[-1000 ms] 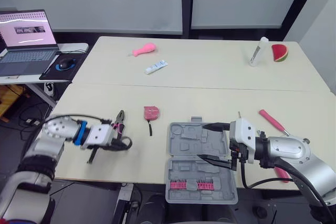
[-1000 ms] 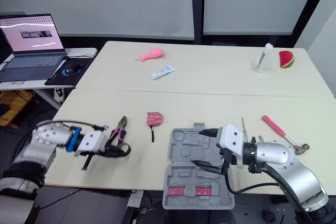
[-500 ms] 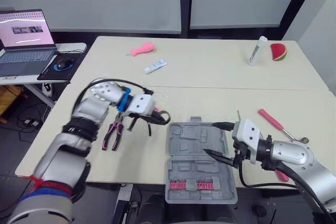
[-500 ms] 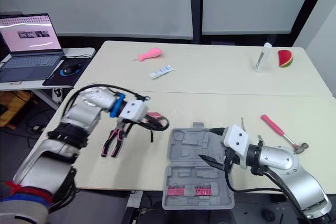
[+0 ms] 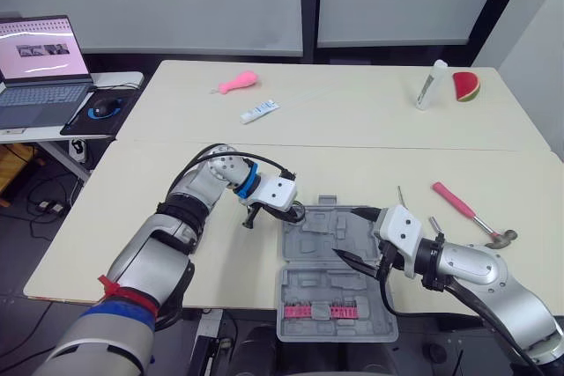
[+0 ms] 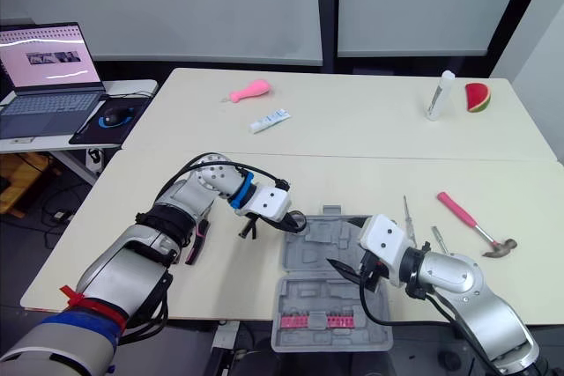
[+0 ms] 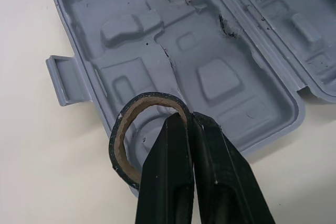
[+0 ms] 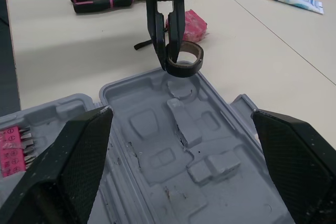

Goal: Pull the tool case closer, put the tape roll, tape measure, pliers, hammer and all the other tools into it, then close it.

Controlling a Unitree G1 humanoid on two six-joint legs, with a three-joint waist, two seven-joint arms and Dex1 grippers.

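Note:
The grey tool case (image 5: 328, 244) lies open near the table's front edge, with pink bits (image 5: 320, 312) in its near half. My left gripper (image 5: 294, 212) is shut on the wall of the black tape roll (image 7: 125, 132), holding it over the round recess in the case's far-left corner; the roll (image 8: 185, 59) also appears in the right wrist view. My right gripper (image 5: 352, 235) stands open over the case's right side, holding nothing. The pink tape measure (image 8: 188, 25) and the pink-handled pliers (image 6: 196, 242) lie left of the case. The pink-handled hammer (image 5: 469, 214) lies to the right.
Small metal tools (image 5: 401, 196) lie between the case and the hammer. At the back of the table are a pink toy (image 5: 240, 84), a tube (image 5: 261, 112), a white bottle (image 5: 429, 85) and a watermelon slice (image 5: 466, 86). A laptop (image 5: 40, 68) sits on a side desk, far left.
My left arm has swung right from the table's left edge to the case, carrying the tape roll. The pliers still lie about where they were before. The right gripper has barely moved.

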